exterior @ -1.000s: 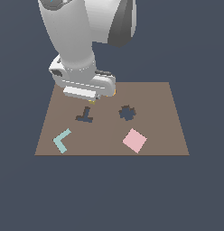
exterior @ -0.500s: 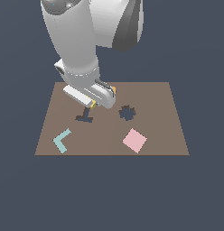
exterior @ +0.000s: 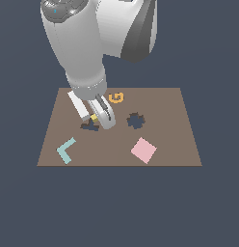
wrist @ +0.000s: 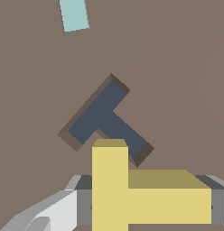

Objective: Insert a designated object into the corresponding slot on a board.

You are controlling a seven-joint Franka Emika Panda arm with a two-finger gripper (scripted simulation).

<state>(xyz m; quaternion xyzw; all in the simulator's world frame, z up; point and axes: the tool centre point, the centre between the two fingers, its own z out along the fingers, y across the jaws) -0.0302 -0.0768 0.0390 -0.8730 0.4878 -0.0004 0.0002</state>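
while clamped on the yellow t-block (wrist: 132,194), the gripper (exterior: 98,120) hangs just above the t-shaped slot (wrist: 105,119).

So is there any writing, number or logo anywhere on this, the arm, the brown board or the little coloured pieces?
None: no printed word, number, label or logo shows in either view.
The nearest thing to a letter is the orange ring on the board, a solid piece shaped like a "G", not print.
The yellow block in the gripper and the dark slot are shaped like a "T", likewise not print.
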